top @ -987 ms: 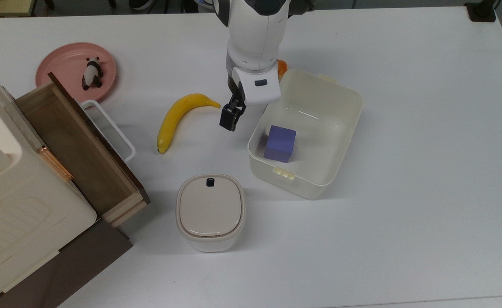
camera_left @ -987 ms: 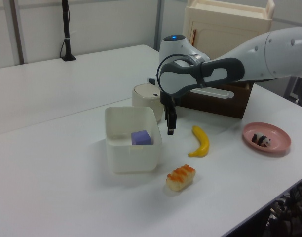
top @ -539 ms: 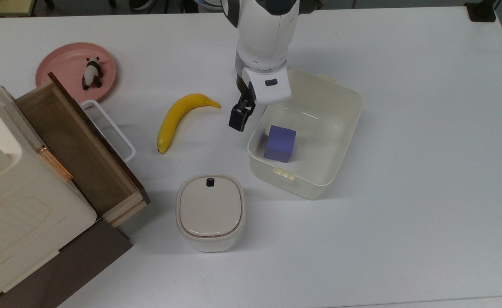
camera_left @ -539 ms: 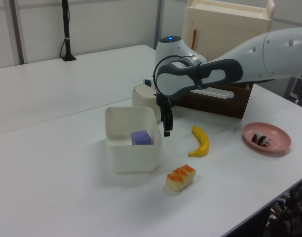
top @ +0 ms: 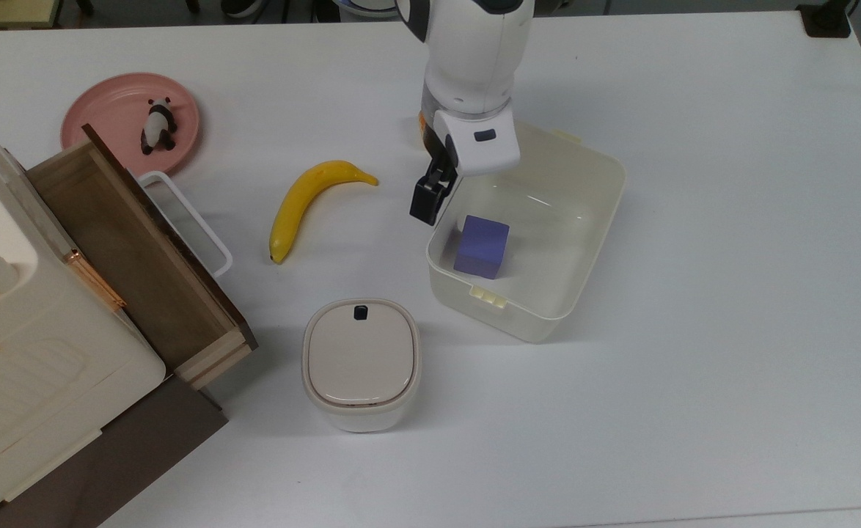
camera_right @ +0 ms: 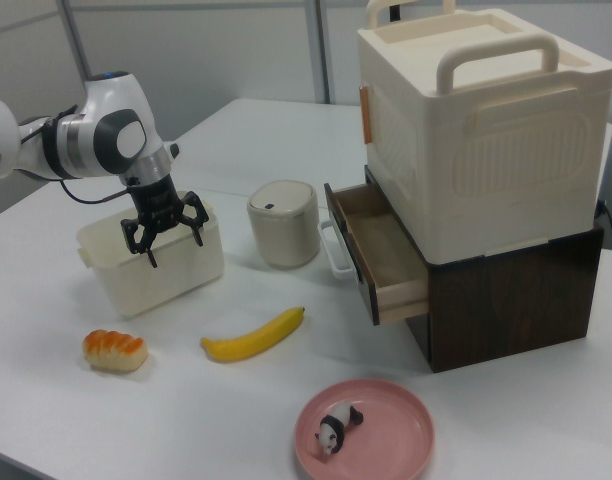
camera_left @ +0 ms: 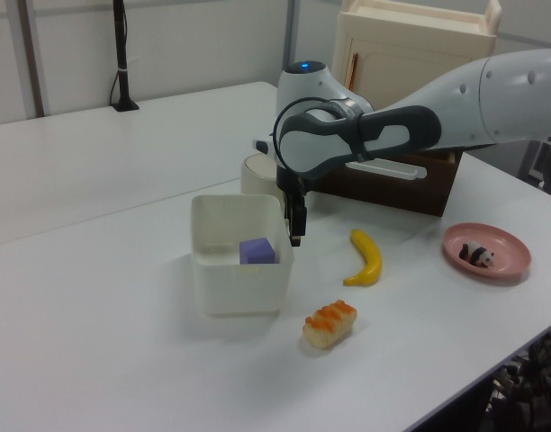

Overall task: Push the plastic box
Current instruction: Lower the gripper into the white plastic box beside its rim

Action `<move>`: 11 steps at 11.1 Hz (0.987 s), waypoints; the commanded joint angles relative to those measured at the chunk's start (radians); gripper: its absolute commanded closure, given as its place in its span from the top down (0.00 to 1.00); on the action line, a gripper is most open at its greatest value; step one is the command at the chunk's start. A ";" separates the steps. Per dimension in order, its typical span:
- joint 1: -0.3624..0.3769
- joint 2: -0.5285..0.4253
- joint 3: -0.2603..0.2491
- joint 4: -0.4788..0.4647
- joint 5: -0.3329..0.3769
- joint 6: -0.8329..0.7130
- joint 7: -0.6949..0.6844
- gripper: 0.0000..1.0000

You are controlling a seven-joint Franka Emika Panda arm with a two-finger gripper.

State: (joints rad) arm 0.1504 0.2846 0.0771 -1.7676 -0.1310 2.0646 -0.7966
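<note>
The plastic box [top: 601,220] is a cream-white open tub on the white table, right of centre in the top view, with a purple cube [top: 482,246] inside. It also shows in the left view as the plastic box [camera_left: 239,288] and in the right view as the plastic box [camera_right: 171,275]. My gripper [top: 427,205] is open and points down against the outside of the tub's long wall on the top view's left, near the wall's middle. In the left view the gripper [camera_left: 295,232] rests at the tub's right rim. The right view puts the gripper [camera_right: 151,258] in front of the tub's wall.
A banana [top: 306,205] lies on the top view's left of the gripper. Nearer stands a lidded white bin [top: 361,363]. A cabinet's open wooden drawer [top: 137,249] and a pink plate [top: 86,117] with a panda figure [top: 158,126] lie further left. A bread roll [camera_left: 329,324] lies in front of the tub.
The arm has moved toward the top view's right until the open gripper reached the tub's wall. The tub has shifted slightly to the right.
</note>
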 commanded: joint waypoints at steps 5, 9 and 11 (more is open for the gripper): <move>0.047 0.073 0.015 0.051 -0.007 0.086 0.056 1.00; 0.047 0.090 0.029 0.089 -0.009 0.095 0.060 1.00; 0.049 0.097 0.035 0.091 -0.010 0.150 0.060 1.00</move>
State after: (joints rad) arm 0.1889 0.3679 0.1062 -1.6898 -0.1310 2.1592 -0.7599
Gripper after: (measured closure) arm 0.000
